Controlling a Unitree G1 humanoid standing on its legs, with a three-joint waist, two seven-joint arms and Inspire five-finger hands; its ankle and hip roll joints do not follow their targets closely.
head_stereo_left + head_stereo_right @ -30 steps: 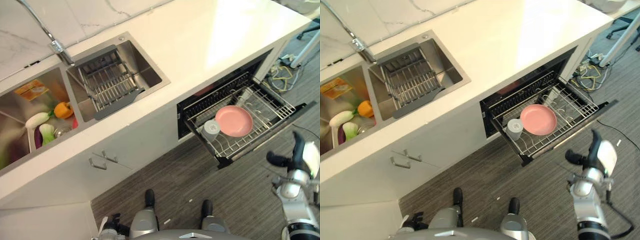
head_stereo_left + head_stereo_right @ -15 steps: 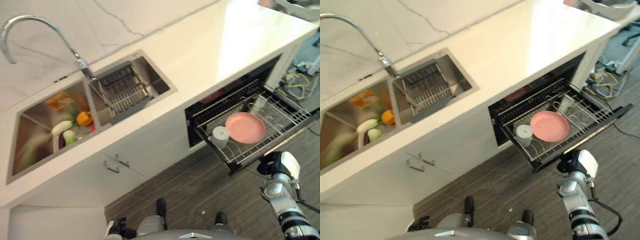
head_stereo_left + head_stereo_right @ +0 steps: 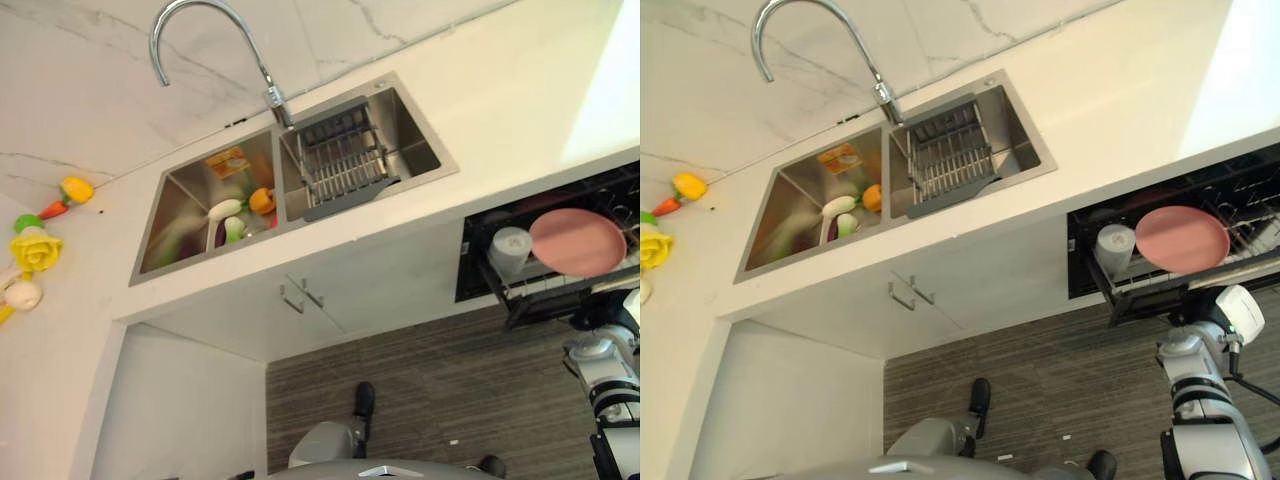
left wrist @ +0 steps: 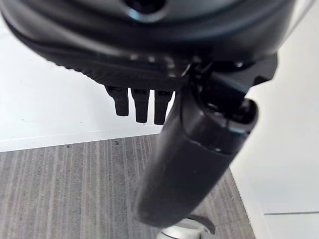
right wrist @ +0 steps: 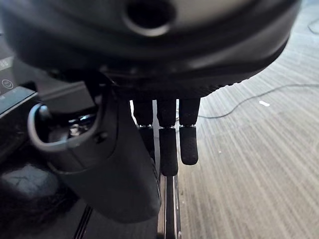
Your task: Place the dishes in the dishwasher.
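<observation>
A pink plate (image 3: pixel 578 242) lies flat in the pulled-out dishwasher rack (image 3: pixel 537 296), with a grey cup (image 3: pixel 510 250) upright just to its left. My right hand (image 3: pixel 1208 308) hangs just below the rack's front edge, its thumb under a white cover. The right wrist view has its fingers (image 5: pixel 169 144) curled closed and holding nothing, over the dark dishwasher front and the striped floor. My left hand (image 4: pixel 194 149) is down by a white cabinet front, fingers (image 4: pixel 134 102) relaxed and empty.
A double steel sink (image 3: pixel 180 215) is set in the white counter under a curved tap (image 3: pixel 200 30). Its right basin holds a wire drainer (image 3: pixel 345 165); the left holds toy vegetables (image 3: pixel 245 205). Cabinet handles (image 3: pixel 300 295) sit below. More toys (image 3: pixel 35 250) lie on the counter at far left.
The camera has swung left, so the sink now sits mid-picture and the dishwasher at the right edge. My right hand came down from its raised pose to just under the rack's front.
</observation>
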